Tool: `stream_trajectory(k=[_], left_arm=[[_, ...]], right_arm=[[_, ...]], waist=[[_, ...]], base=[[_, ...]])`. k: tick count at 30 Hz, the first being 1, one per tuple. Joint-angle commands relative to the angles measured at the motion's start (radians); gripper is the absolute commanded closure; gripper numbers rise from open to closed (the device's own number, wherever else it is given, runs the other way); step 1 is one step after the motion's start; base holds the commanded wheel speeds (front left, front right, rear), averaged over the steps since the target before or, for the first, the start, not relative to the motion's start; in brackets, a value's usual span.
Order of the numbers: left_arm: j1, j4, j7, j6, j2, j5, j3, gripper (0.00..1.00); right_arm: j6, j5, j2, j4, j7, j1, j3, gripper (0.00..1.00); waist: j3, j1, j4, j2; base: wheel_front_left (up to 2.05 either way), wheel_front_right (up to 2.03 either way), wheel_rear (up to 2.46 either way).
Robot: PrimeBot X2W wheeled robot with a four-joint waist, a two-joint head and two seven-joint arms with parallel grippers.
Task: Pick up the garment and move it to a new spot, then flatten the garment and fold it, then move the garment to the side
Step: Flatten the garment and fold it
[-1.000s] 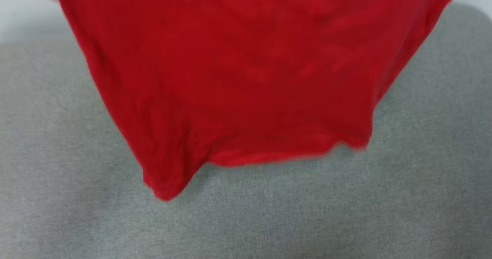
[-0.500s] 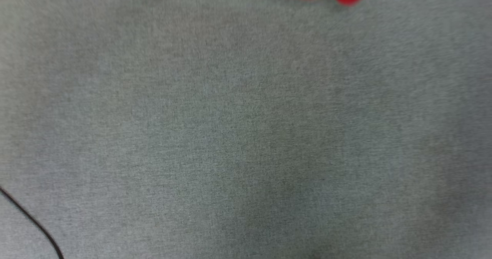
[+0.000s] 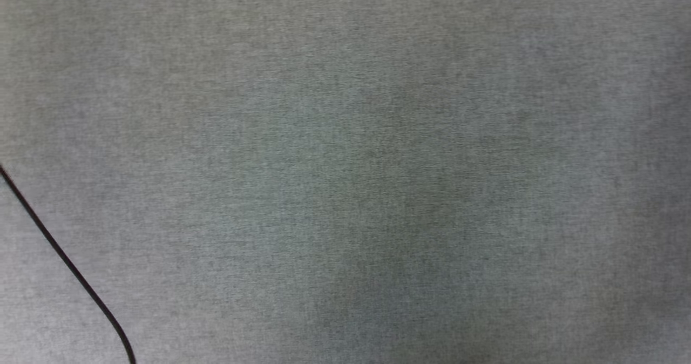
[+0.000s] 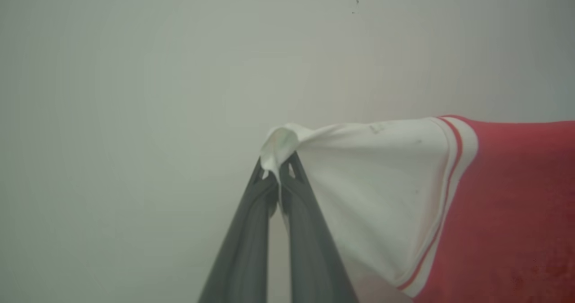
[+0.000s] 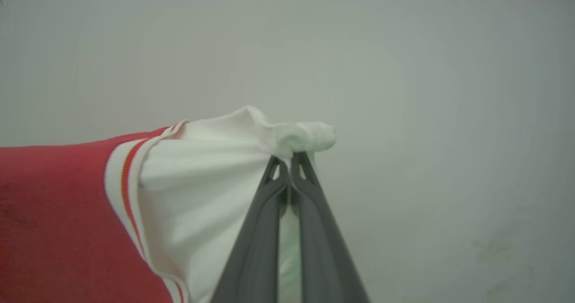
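garment (image 4: 516, 195), taut red cloth, white-sleeved, stripe-trimmed, ends in crumpled knobs

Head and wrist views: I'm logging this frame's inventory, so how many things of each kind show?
garment: 1
grippers (left gripper, right gripper, both shut on the garment): 2
black cable: 1
grey surface: 1
Total: 5

Grey fabric surface (image 3: 378, 164), black cable (image 3: 65, 260), pale wall (image 4: 134, 91)
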State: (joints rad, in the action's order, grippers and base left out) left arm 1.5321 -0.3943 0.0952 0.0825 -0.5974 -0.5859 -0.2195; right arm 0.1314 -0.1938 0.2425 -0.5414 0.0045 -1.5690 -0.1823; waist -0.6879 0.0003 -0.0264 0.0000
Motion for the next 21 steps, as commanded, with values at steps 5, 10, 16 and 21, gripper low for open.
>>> stream_trajectory(k=[5,10,16,21], left_arm=[[-0.153,-0.057,0.085,0.015,0.045,-0.014,-0.032,1.00],[-0.358,-0.062,0.133,0.014,0.093,-0.029,-0.060,1.00],[-0.657,-0.010,0.140,0.008,0.115,-0.084,-0.066,1.00],[-0.892,0.067,0.124,-0.002,0.094,-0.120,-0.078,1.00]], right_arm=[[-0.001,-0.009,-0.017,-0.081,-0.051,0.112,0.014,1.00],[-0.001,-0.050,-0.010,-0.117,-0.085,0.262,0.037,1.00],[-0.001,-0.136,-0.015,-0.138,-0.067,0.472,0.071,1.00],[-0.001,-0.232,0.033,-0.105,-0.014,0.670,0.176,1.00]], waist=[[0.021,-0.0003,0.010,0.0000],[0.081,-0.0003,0.021,0.0000],[0.184,-0.0003,0.009,0.0000],[0.277,-0.0003,0.011,0.0000]], base=[[0.00,0.00,0.00],[0.00,0.00,0.00],[0.00,0.00,0.00],[0.00,0.00,0.00]])
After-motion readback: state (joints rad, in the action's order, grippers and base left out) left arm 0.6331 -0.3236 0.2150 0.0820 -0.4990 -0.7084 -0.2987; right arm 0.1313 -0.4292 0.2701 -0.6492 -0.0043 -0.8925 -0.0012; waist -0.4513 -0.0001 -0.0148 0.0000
